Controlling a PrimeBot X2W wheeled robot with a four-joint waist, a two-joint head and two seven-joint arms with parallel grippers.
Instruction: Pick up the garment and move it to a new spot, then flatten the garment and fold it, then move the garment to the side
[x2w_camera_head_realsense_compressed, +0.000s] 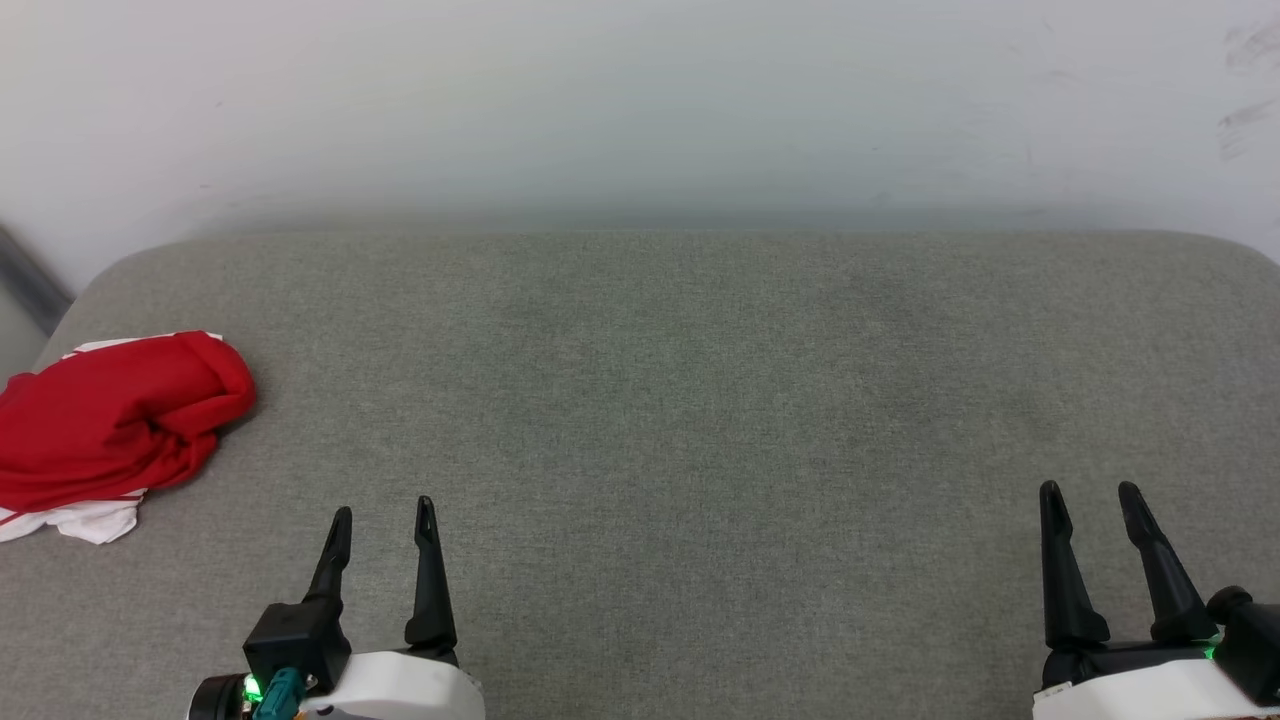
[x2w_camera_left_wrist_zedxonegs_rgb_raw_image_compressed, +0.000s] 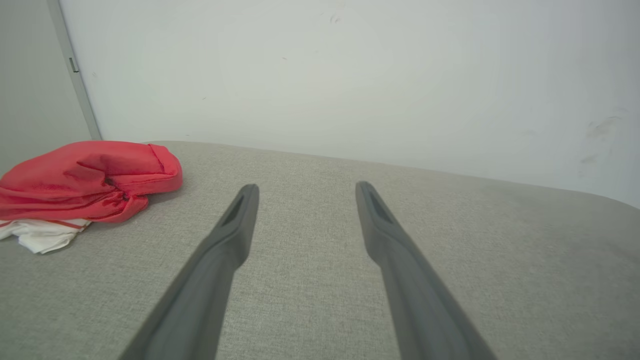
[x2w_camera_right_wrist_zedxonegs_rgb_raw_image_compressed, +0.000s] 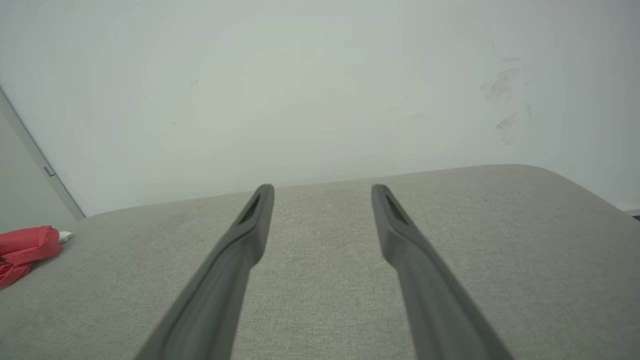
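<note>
The garment (x2w_camera_head_realsense_compressed: 110, 425) lies bunched in a red heap with white fabric and striped trim at its near edge, at the far left of the grey padded surface (x2w_camera_head_realsense_compressed: 700, 400). It also appears at the left of the left wrist view as the garment (x2w_camera_left_wrist_zedxonegs_rgb_raw_image_compressed: 85, 182), and small at the left edge of the right wrist view as the garment (x2w_camera_right_wrist_zedxonegs_rgb_raw_image_compressed: 22, 250). My left gripper (x2w_camera_head_realsense_compressed: 382, 520) stands open near the front edge, to the right of the garment and apart from it, with nothing between its fingers (x2w_camera_left_wrist_zedxonegs_rgb_raw_image_compressed: 235, 235). My right gripper (x2w_camera_head_realsense_compressed: 1090, 497) is open and empty at the lower right.
A pale wall (x2w_camera_head_realsense_compressed: 640, 100) rises straight behind the grey surface's far edge. The surface has rounded far corners. A grey vertical strip (x2w_camera_left_wrist_zedxonegs_rgb_raw_image_compressed: 75, 70) runs up the wall at the far left, behind the garment.
</note>
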